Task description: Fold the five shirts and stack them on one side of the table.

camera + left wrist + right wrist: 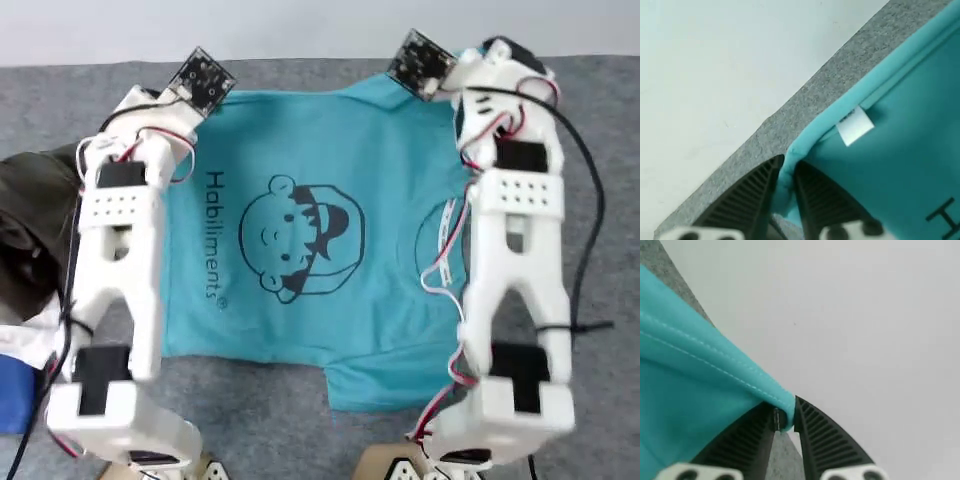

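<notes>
In the high view one teal T-shirt (300, 140) hung spread out from both pincers over the grey desk (260, 420), its cartoon-face print (300, 235) turned up. The left arm (115, 230) stretched along one side of the print and the right arm (515, 230) along the other. Both ended at the shirt's edge beyond the print, away from the arm bases. Past the left arm from the print sat a dark cloth (25, 240) and a blue-and-white heap (18, 375). Whether these were shirts could not be told, so the certain count was one shirt and two arms.

In the left wrist view the left pincer (787, 165) was closed on a thin fold of the teal edge, near a small white label (855, 126).

In the right wrist view the right pincer (785, 415) was clamped on a stitched corner of the same shirt.

The fabric looked light, soft and limp, so it would likely sag between two holds and slip from a shallow pinch. The corners of the stitched edge seemed the best places to grip, kept well apart so the cloth stayed taut.
</notes>
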Motion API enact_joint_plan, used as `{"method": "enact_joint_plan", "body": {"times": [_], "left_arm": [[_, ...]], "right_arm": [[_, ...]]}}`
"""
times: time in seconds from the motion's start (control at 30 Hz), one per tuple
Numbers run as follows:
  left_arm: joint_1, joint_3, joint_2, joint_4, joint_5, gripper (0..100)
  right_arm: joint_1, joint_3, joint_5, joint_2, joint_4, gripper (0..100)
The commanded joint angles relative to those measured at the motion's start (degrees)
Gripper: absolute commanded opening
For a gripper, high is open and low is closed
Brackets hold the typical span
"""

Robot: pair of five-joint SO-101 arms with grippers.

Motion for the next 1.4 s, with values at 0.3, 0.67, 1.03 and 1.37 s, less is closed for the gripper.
{"method": "enact_joint_plan", "body": {"times": [0.3, 0.67, 1.03, 1.37], "left_arm": [[-0.3, -15.9, 11.1, -1.3, -0.6, 0], [-0.4, -16.1, 11.5, 1.8, -0.6, 0], [-1.0, -16.1, 11.3, 1.8, -0.6, 0], [-0.4, -17.4, 8.6, 30.1, -2.0, 0]], "right_arm": [[-6.0, -35.8, 1.5, 21.8, -1.0, 1.1], [-6.6, -44.4, 3.7, 26.2, 3.4, 1.1], [-6.6, -46.2, 4.5, 26.2, 6.5, 1.1], [-6.7, -52.0, 4.2, 20.6, 38.8, 1.1]]}}
